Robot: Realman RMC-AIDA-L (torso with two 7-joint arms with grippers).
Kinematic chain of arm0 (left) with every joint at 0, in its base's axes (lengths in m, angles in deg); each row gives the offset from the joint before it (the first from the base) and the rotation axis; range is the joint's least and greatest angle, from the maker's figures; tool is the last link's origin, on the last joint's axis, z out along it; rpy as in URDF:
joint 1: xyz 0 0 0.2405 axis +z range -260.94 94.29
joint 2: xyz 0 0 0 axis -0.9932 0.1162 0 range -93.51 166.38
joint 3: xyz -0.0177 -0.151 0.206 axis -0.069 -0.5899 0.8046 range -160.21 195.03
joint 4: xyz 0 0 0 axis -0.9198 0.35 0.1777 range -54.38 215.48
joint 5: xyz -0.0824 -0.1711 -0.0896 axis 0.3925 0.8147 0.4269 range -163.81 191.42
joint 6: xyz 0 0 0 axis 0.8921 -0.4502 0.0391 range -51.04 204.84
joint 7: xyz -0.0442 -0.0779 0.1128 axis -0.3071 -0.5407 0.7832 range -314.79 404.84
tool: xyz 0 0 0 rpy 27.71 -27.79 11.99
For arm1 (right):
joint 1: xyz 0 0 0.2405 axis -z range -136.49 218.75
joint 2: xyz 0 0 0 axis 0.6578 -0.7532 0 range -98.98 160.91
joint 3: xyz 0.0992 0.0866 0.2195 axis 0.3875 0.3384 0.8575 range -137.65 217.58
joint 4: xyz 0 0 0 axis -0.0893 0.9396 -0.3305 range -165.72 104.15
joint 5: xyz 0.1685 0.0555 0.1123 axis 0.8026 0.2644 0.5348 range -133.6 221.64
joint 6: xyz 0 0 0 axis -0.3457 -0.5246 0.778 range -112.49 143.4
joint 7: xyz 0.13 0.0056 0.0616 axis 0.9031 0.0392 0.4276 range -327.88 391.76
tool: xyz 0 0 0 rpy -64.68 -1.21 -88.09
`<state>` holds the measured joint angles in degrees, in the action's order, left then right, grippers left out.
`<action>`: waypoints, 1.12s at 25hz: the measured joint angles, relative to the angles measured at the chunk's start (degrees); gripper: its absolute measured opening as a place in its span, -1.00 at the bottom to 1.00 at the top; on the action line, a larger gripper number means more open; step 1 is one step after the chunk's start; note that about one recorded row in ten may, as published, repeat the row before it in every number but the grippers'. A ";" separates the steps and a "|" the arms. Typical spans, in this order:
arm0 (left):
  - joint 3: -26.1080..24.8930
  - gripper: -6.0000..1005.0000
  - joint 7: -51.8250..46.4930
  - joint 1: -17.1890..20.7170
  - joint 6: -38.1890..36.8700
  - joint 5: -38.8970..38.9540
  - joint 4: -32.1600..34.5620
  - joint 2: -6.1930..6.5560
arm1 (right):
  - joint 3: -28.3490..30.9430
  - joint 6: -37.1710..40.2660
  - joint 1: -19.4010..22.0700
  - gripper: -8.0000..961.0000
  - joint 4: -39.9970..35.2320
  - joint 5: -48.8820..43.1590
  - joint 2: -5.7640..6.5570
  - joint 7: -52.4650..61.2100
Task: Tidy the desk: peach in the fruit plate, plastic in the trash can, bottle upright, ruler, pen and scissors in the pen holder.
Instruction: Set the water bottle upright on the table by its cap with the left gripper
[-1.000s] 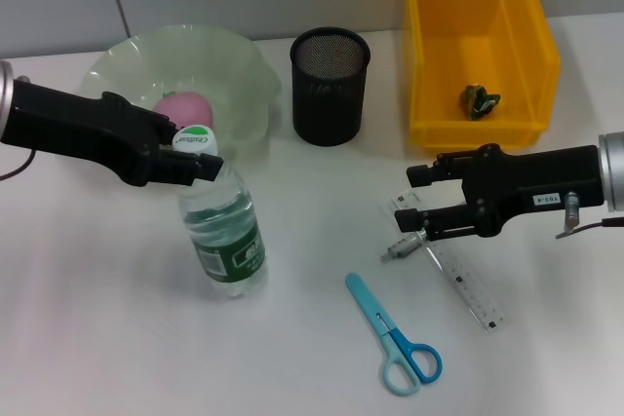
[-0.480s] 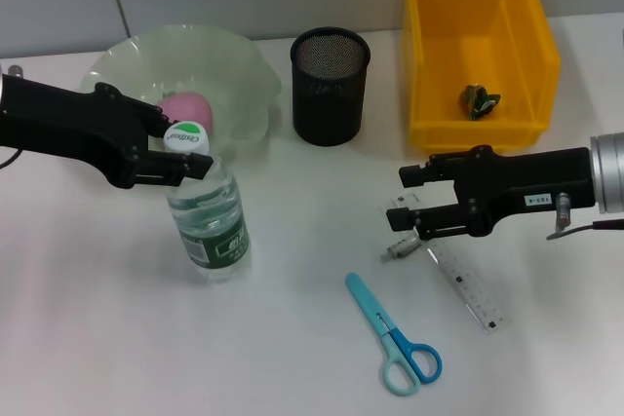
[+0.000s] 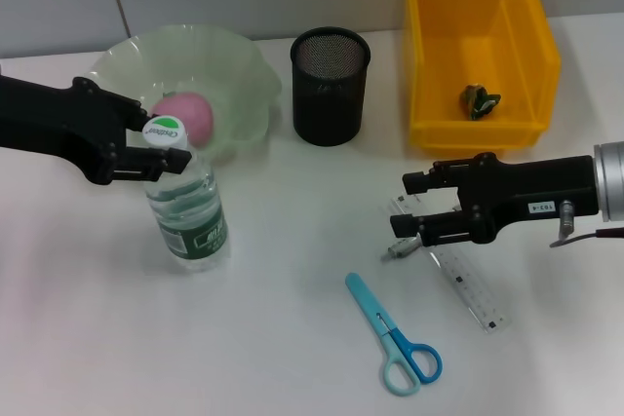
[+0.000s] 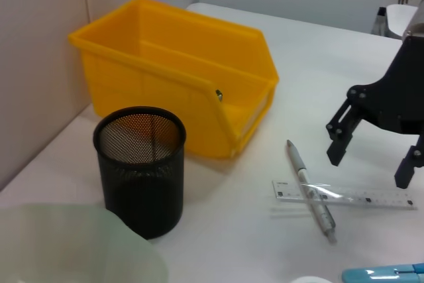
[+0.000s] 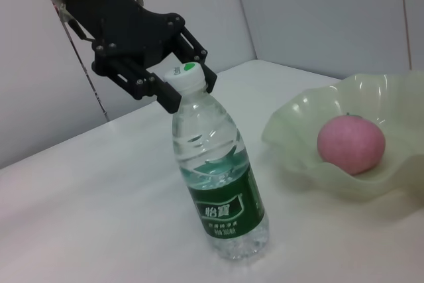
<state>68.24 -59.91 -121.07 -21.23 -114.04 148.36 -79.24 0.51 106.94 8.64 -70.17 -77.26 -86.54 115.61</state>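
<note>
Now the left gripper (image 3: pixel 156 148) grasps the clear plastic water bottle (image 3: pixel 187 204) at its white cap, upright beside the pale green fruit plate (image 3: pixel 244 65); partly full, it looks top-light and slippery, while the right gripper (image 3: pixel 405 207) hangs released over the silver pen (image 3: pixel 408 244).

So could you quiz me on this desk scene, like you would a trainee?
1. True or false: the peach lies in the plate.
2. What do the left gripper's fingers hold? A) scissors B) bottle C) pen
3. Fill in: the pen lies across the ____.

Key:
1. True.
2. B, the bottle, at its cap, upright.
3. Ruler; the right gripper hovers open above it.
</note>
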 joint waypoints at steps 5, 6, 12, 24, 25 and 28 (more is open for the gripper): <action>-0.74 -0.11 0.24 0.08 0.67 -0.12 -0.24 0.29 | 0.00 0.00 0.13 0.50 0.01 0.00 0.00 -0.33; -0.74 -0.11 0.24 0.08 0.67 -0.12 -0.24 0.29 | 0.00 0.01 0.15 0.50 0.01 0.00 0.00 -0.39; -0.85 -0.11 -0.38 0.50 1.89 -0.33 -0.58 1.12 | -0.01 0.01 0.15 0.50 -0.05 0.00 0.00 -0.40; -2.23 -0.11 -1.52 1.80 3.12 -0.65 -0.70 2.14 | -0.01 0.01 0.10 0.50 -0.14 0.00 0.00 -0.45; -2.38 -0.11 -1.52 1.80 3.22 -0.84 -0.72 2.15 | 0.00 0.01 0.01 0.50 -0.15 0.00 0.00 -0.45; -3.53 -0.11 -1.54 1.80 3.69 -2.20 -0.76 2.18 | 0.00 0.01 -0.16 0.50 -0.17 0.00 0.00 -0.45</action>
<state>64.71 -61.45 -119.27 -17.53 -116.24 147.60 -77.06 0.50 106.95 8.48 -70.34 -77.26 -86.54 115.16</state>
